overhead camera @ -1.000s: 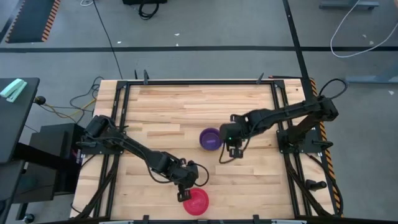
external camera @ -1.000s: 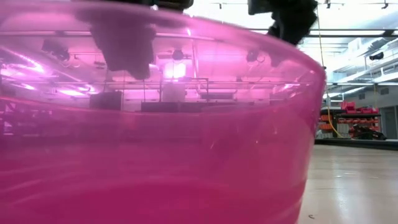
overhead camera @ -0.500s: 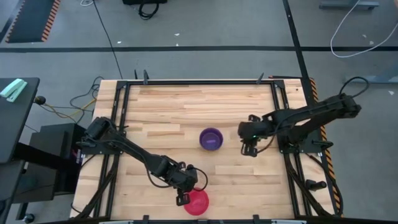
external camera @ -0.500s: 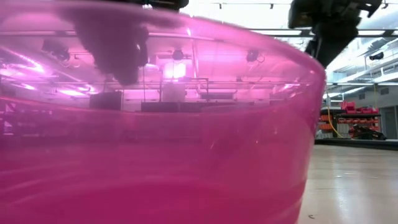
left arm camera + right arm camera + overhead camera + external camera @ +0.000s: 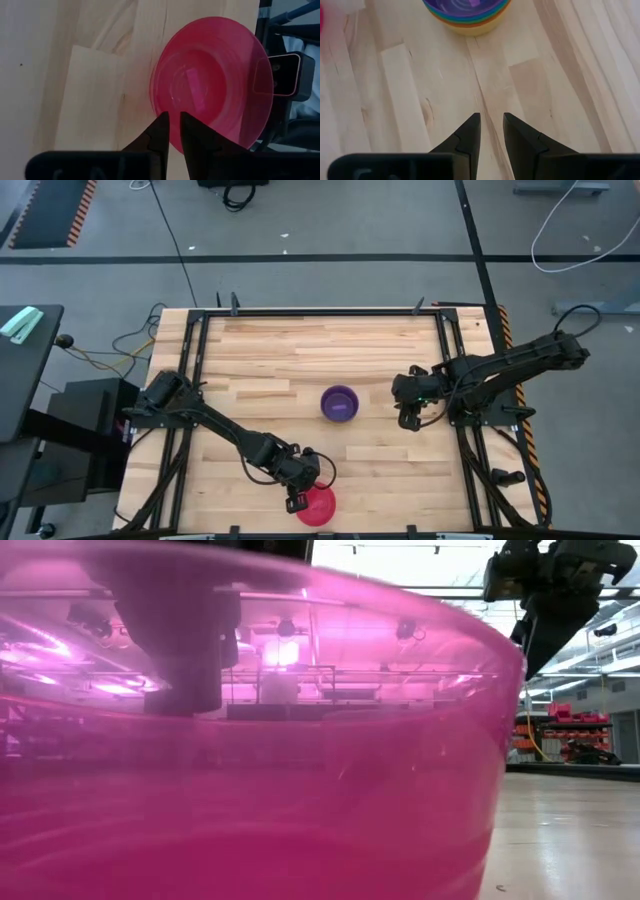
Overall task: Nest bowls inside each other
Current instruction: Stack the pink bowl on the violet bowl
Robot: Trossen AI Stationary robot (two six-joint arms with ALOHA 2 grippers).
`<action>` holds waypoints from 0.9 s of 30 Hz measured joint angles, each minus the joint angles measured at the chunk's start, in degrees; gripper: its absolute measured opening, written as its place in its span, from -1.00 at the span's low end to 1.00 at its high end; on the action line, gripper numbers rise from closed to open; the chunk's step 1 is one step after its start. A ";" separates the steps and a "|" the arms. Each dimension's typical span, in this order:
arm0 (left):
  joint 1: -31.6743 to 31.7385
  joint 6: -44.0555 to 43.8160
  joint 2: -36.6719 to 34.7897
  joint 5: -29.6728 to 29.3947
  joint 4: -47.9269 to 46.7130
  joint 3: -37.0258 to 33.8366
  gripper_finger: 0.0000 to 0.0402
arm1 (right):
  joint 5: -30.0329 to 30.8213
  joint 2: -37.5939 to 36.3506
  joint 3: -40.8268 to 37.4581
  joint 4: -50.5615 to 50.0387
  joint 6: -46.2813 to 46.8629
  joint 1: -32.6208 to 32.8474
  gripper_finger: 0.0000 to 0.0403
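Note:
A pink-red bowl (image 5: pixel 320 507) sits upright on the table close to its near edge and fills the low view (image 5: pixel 250 790). My left gripper (image 5: pixel 174 131) stands over the bowl's left rim, coming down from above (image 5: pixel 298 498). A stack of nested bowls (image 5: pixel 340 403) with the purple one on top rests mid-table. The right wrist view shows blue, green, orange and yellow rims below the purple (image 5: pixel 466 15). My right gripper (image 5: pixel 491 131) hovers open and holding nothing, right of that stack (image 5: pixel 409 418). My left gripper is above the pink-red bowl's rim (image 5: pixel 169 142) on the side toward the table's left. Both fingers are above the bowl, close together, pointing down from above. The bowl stands upright on the table.
The low camera's housing (image 5: pixel 285 75) stands right behind the pink-red bowl at the near edge. Metal frame rails (image 5: pixel 455 360) run along the table's sides. Bare wood (image 5: pixel 300 350) lies between the stack and the far edge.
My right gripper has drawn back from the purple-topped stack toward the table's right edge. My left gripper has moved toward the near edge and come down toward the pink-red bowl's rim. Both the bowl and the stack have stayed in place.

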 joint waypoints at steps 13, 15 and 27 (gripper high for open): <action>-0.52 -2.51 2.19 1.34 -0.26 0.07 -0.75 | 0.00 0.13 -0.02 0.79 -0.04 0.00 -0.55; -0.49 -2.92 2.99 1.64 0.46 0.09 -0.75 | 0.00 0.13 -0.02 1.14 -0.05 0.00 -0.55; 0.97 -0.22 3.45 -0.16 -1.65 0.09 -0.96 | 0.00 0.13 -0.02 2.16 -0.67 0.02 -0.55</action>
